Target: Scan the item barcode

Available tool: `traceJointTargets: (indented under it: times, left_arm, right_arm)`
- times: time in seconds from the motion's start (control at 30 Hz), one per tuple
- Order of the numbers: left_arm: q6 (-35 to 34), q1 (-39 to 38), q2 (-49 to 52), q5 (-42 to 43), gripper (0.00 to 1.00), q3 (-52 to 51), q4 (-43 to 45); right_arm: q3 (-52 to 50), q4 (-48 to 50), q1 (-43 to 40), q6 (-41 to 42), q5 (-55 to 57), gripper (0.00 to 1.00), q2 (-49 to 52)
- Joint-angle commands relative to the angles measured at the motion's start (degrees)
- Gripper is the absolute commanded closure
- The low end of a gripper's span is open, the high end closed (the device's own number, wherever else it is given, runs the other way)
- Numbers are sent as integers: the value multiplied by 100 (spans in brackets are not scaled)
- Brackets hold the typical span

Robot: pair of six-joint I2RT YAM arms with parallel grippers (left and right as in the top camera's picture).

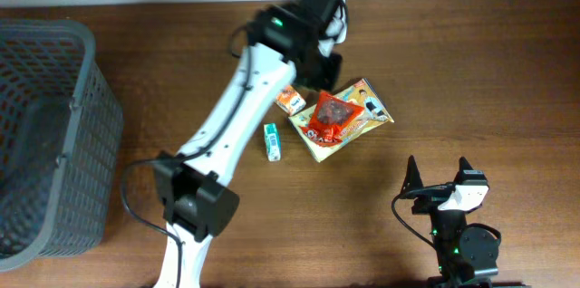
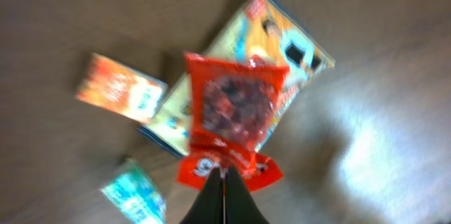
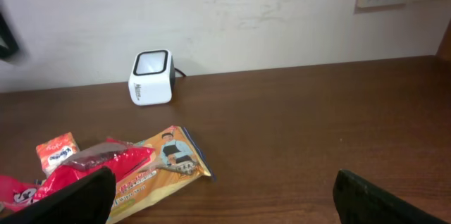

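As left claw (image 2: 225, 172) is shut above red packet (image 2: 234, 108), right claw (image 1: 438, 168) agape, distant.

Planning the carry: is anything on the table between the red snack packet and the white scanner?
Nothing visible. In the right wrist view, only bare table lies between the red snack packet and the white scanner.

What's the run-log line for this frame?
left gripper: shut, above red packet, not gripping | right gripper: open, idle | red packet: lying on yellow packet | scanner: by wall, nothing presented
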Motion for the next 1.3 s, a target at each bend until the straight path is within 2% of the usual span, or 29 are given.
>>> traceJointTargets:
  times: [0.0, 0.07, 0.13, 0.17, 0.23, 0.27, 0.3, 0.33, 0.37, 0.4, 0.43, 0.47, 0.5, 0.63, 0.73, 0.87, 1.0, 1.03, 1.07, 1.1, 1.17, 1.27]
  left_arm:
    - [-35, -262, 72, 509, 100, -1799, 1526]
    - [-33, -273, 72, 898, 100, -2643, 2308]
    - [-31, -291, 72, 850, 100, -3403, 3003]
    - [-31, -291, 72, 485, 100, -3707, 3182]
    - [-33, -256, 46, -887, 100, -3821, 2721]
    - [-190, -168, -63, -1869, 100, -3128, 1891]
    - [-461, -140, -129, -2330, 100, -2577, 1449]
    - [-592, -125, -186, -2426, 100, -2046, 1123]
    - [-595, -125, -216, -2358, 100, -1722, 992]
    - [-597, -125, -232, -1801, 100, -1325, 957]
    - [-597, -125, -216, -918, 100, -1357, 1104]
    - [-595, -133, -153, -404, 100, -1436, 1244]
    - [-595, -232, 50, -142, 100, -1537, 1528]
    - [-595, -393, 986, -46, 100, -1578, 2203]
    - [-588, -393, 1687, 1095, 100, -1578, 2275]
    - [-369, -492, 1770, 1303, 100, -1521, 2234]
    - [-321, -409, 1419, 1056, 100, -503, 1550]
    - [-144, -334, 1276, 1034, 86, -98, 1276]
    - [-66, -260, 1189, 953, 48, 256, 1003]
    - [-66, -96, 1113, 562, 1, 879, 498]
    - [-72, 374, 997, -177, 1, 1768, -433]
    - [-68, 1097, 905, -345, 1, 1945, -977]
  right_arm:
    - [-52, -15, -31, -7, 11, 2, -31]
    - [-52, -17, -31, -7, 11, 2, -31]
    - [-52, -15, -31, -7, 11, 2, -31]
    - [-52, -17, -31, -7, 11, 2, -31]
    - [-52, -15, -31, -7, 11, 1, -31]
    - [-52, -15, -31, -7, 11, 1, -31]
    - [-52, -15, -31, -7, 11, 2, -31]
    - [-52, -17, -31, -7, 11, 2, -31]
    - [-52, -17, -31, -7, 11, 1, -31]
    - [-52, -15, -31, -7, 11, 2, -31]
    - [-52, -15, -31, -7, 11, 2, -31]
    - [-52, -17, -31, -7, 11, 2, -31]
    - [-52, -17, -31, -7, 11, 2, -31]
    - [-52, -15, -31, -7, 11, 2, -31]
    - [-52, -17, -31, -7, 11, 2, -31]
    - [-52, -15, -31, -7, 11, 2, -31]
    - [-52, -15, -31, -7, 11, 2, -31]
    - [-52, -15, -31, -7, 11, 2, -31]
    - [-52, -17, -31, -7, 11, 1, -31]
    - [-52, -15, -31, -7, 11, 2, -31]
    - [-52, -15, -31, -7, 11, 2, -31]
    - [-52, -15, -31, -7, 11, 2, -31]
